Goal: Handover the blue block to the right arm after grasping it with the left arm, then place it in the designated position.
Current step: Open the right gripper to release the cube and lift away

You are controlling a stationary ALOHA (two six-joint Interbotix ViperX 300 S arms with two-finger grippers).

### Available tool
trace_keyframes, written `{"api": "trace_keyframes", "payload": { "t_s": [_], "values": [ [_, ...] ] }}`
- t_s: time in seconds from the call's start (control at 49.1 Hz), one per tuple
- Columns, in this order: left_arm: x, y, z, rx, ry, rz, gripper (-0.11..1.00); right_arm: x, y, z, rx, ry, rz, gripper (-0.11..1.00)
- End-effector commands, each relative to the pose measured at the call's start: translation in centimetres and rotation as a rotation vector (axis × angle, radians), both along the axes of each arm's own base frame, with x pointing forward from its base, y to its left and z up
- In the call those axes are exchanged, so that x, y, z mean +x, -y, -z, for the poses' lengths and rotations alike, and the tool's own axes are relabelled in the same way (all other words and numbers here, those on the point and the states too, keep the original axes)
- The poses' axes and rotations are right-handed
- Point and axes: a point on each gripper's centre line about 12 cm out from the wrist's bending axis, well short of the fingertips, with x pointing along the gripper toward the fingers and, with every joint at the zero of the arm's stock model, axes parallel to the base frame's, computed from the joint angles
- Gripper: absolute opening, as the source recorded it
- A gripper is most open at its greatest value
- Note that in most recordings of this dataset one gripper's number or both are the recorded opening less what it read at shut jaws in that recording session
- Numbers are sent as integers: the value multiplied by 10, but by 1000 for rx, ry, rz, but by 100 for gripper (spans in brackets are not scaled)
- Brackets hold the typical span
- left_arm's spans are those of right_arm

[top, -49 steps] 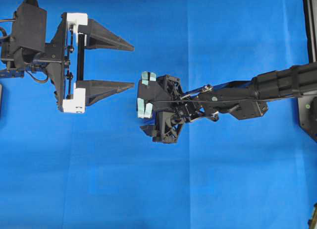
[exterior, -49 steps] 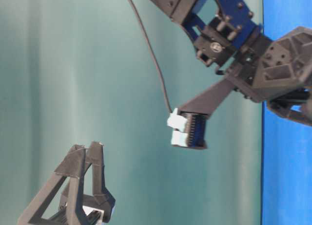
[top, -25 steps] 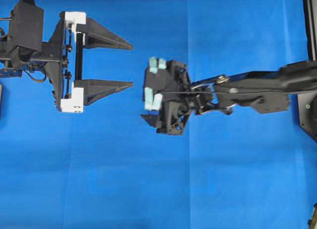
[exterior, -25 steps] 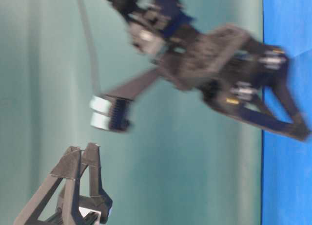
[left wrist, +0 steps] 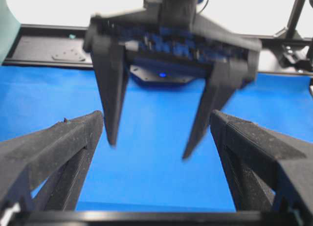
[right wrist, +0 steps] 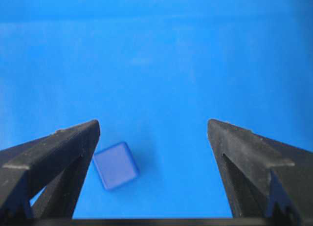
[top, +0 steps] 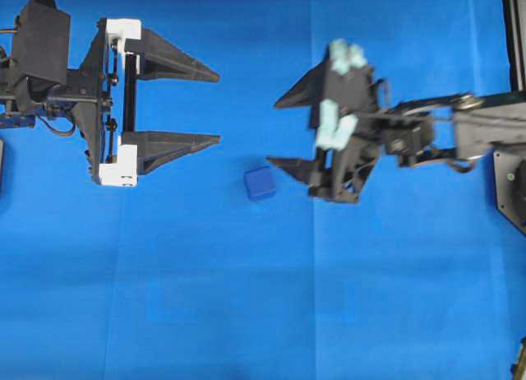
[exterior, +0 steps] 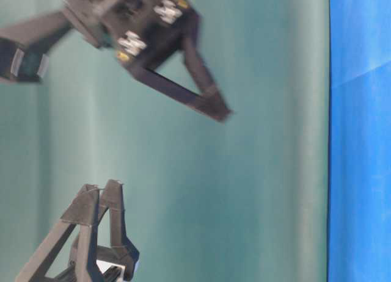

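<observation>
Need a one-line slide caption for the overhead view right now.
Blue block lies free on the blue cloth between the open left claw and open right claw.

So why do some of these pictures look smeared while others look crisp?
Table-level view: the right pincer is streaked with blur, the left pincer sharp. Left wrist view: the right pincer opposite looks soft. Overhead view: mostly crisp. Right wrist view: the blue block is slightly soft.

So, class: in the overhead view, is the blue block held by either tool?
No, the blue block lies alone on the cloth, apart from both open tools.
</observation>
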Motion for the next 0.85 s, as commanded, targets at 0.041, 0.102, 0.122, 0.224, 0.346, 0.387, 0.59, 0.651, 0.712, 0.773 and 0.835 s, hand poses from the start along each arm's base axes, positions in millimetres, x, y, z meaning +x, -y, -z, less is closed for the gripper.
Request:
{"api": "trace_keyframes", "payload": {
  "t_s": [0.041, 0.102, 0.122, 0.224, 0.346, 0.387, 0.59, 0.651, 0.712, 0.773, 0.835],
  "values": [
    [-2, 0, -12, 2, 37, -1, 93, -17, 2, -27, -6, 59, 12, 91],
    [-2, 0, -12, 1, 35, -1, 93, -24, 3, -33, -6, 71, 15, 91],
    [-2, 0, -12, 1, 35, -1, 93, -26, 4, -35, -8, 76, 17, 91],
    [-2, 0, -13, 1, 38, -1, 93, -36, 4, -41, -6, 95, 20, 91],
    [-2, 0, -12, 2, 37, -1, 93, -45, 4, -47, -2, 122, 16, 91],
    [-2, 0, -13, 3, 38, -1, 93, -46, 4, -48, -4, 125, 15, 91],
    [-2, 0, -12, 2, 37, -1, 93, -46, 4, -48, -4, 127, 12, 91],
    [-2, 0, -13, 3, 38, -1, 93, -46, 4, -48, -3, 129, 10, 91],
    [-2, 0, -13, 3, 38, -1, 93, -46, 3, -49, -3, 140, 5, 91],
    [-2, 0, -12, 1, 37, -1, 93, -47, 2, -50, -4, 151, -3, 91],
    [-2, 0, -13, 3, 38, -1, 93, -48, 2, -52, -4, 169, -13, 91]
  ]
}}
